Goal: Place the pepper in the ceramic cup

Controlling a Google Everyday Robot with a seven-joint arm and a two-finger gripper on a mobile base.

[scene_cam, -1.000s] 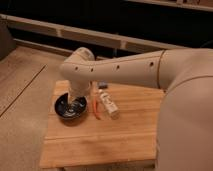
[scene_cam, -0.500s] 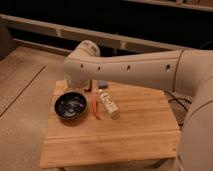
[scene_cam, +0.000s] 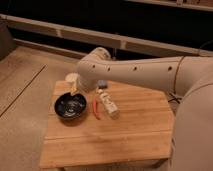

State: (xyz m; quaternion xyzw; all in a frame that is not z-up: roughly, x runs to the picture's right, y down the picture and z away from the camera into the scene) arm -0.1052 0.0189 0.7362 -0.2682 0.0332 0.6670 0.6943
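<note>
Five items crowd the far-left part of your wooden table point(scene_cam: 125, 135): ceramic cup point(scene_cam: 71, 78), black bowl point(scene_cam: 70, 106), pepper point(scene_cam: 96, 109), white bottle point(scene_cam: 108, 104) and small blue object. Pepper lies flat on the wood, long axis running 12 to 6, just beside the bowl's rim at its 3 o'clock. Bottle lies close at the pepper's 3 o'clock; whether they touch, you cannot tell. Cup stands near the far-left edge, at 12 o'clock from the bowl, partly hidden by the arm point(scene_cam: 140, 75). Gripper point(scene_cam: 75, 90) hangs between cup and bowl, over the bowl's far rim, fingers apart, nothing in them. Arm reaches in from 3 o'clock above the far edge. Bare wood runs from the bowl toward 6 and 4 o'clock, out to the near and right edges.
</note>
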